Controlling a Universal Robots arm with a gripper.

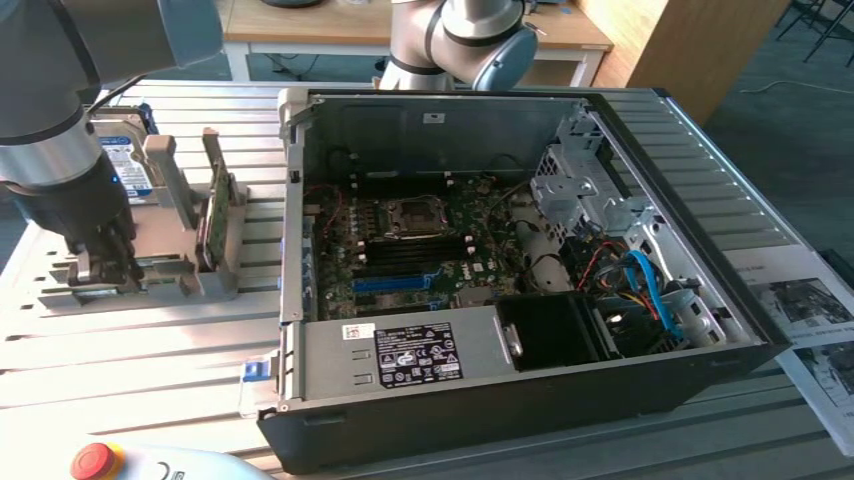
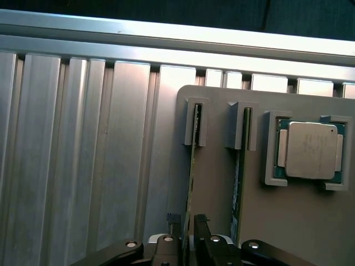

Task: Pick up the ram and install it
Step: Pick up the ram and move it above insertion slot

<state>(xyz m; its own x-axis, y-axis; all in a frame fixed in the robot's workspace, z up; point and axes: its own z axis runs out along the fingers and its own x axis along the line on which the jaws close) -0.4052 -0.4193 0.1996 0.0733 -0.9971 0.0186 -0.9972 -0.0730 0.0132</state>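
Pincer (image 2: 187, 223) part open around the ram (image 2: 192, 166), which stands on edge in the grey holder (image 2: 217, 183) slot

At the exterior view's left, a holder (image 1: 187, 285) sits on the table (image 1: 147, 350). My tool (image 1: 104, 265) is down at its left end, over the ram (image 2: 191, 166), which stands on edge in a slot. A taller card (image 1: 214, 215) stands upright further right, and a processor (image 2: 310, 149) lies flat in the holder's recess. The open computer case (image 1: 534, 400) takes centre and right, with a motherboard (image 1: 387, 260) inside. A stop button (image 1: 94, 460) sits at lower left.
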